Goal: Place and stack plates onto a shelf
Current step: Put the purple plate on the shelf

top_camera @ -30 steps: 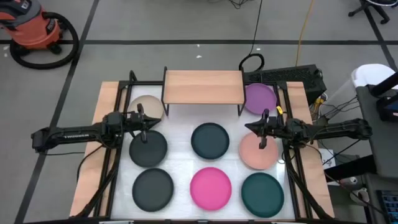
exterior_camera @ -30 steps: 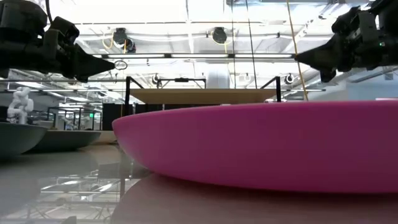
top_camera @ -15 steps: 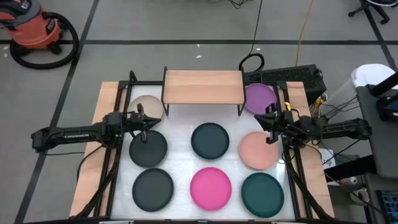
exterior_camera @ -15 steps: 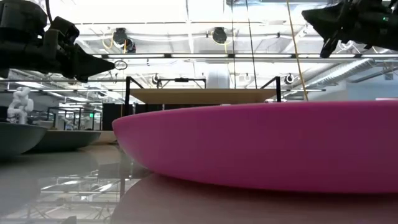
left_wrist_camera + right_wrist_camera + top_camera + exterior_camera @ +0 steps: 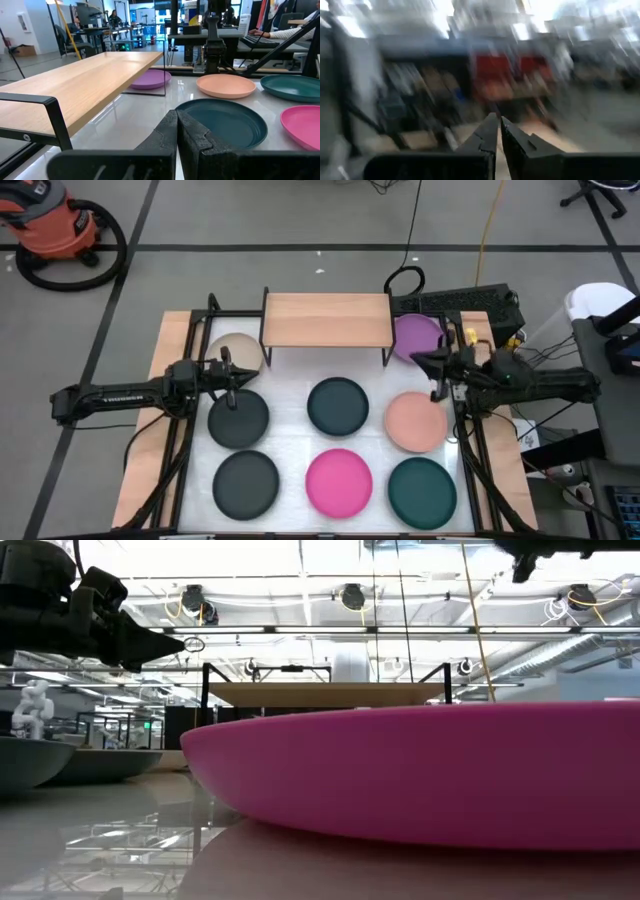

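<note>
Eight plates lie flat on the white tabletop: beige (image 5: pixel 235 348), purple (image 5: pixel 420 335), salmon-pink (image 5: pixel 414 422), hot pink (image 5: pixel 338 480), two dark grey (image 5: pixel 238 420) (image 5: pixel 246 484) and two dark teal (image 5: pixel 338 406) (image 5: pixel 421 491). The shelf (image 5: pixel 327 320) stands on its black legs at the far middle, with nothing on its top. My left gripper (image 5: pixel 241 377) hangs shut in the air between the beige plate and the nearer dark grey one. My right gripper (image 5: pixel 416 360) is shut and raised high, between the purple and salmon-pink plates. In its wrist view the fingers (image 5: pixel 498 126) meet.
Black frame rails (image 5: pixel 183 430) run along both sides of the table. A black box and cables (image 5: pixel 470 305) sit behind the far right corner. The hot pink plate (image 5: pixel 420 775) fills the low view. People sit at desks in the room behind (image 5: pixel 280 30).
My right gripper has risen from just over the salmon-pink plate, drawing back toward the far edge and nearly leaving the top of the low view. It stays shut and carries nothing. No plate has moved.
</note>
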`<state>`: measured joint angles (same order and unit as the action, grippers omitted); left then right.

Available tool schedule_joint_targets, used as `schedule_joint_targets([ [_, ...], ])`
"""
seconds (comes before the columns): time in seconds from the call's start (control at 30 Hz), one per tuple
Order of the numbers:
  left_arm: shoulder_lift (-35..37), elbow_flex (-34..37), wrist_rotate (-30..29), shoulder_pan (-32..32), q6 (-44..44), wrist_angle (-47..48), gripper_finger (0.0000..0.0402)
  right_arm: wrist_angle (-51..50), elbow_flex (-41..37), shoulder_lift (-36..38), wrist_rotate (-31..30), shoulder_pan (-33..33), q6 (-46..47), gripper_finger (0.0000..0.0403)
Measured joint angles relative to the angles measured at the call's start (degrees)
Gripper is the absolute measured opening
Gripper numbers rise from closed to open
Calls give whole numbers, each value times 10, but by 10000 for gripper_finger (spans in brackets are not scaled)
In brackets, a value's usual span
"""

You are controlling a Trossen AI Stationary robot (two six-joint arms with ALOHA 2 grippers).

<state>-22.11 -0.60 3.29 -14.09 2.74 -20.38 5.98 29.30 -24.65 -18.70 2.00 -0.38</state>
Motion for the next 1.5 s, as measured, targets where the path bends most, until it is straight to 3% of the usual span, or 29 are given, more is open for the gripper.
schedule_joint_targets([
  [0.07, 0, 0, 0, 0, 0, 0, 6, -115, 61, -35, -41, 0, 21, 12],
  [0.23, 0, 0, 0, 0, 0, 0, 6, -289, 162, -110, -88, 0, 62, 27],
  [0.47, 0, 0, 0, 0, 0, 0, 6, -409, 167, -197, -175, 0, 60, 97],
  [0.67, 0, 0, 0, 0, 0, 0, 6, -407, 120, -271, -204, -11, 69, 170],
  [0.8, 0, 0, 0, 0, 0, 0, 6, -407, 91, -313, -206, -34, 93, 197],
  [1.1, 0, 0, 0, 0, 0, 0, 6, -413, 34, -384, -183, -105, 145, 203],
  [1.5, 0, 0, 0, 0, 0, 0, 6, -335, -24, -450, -171, -199, 125, 203],
])
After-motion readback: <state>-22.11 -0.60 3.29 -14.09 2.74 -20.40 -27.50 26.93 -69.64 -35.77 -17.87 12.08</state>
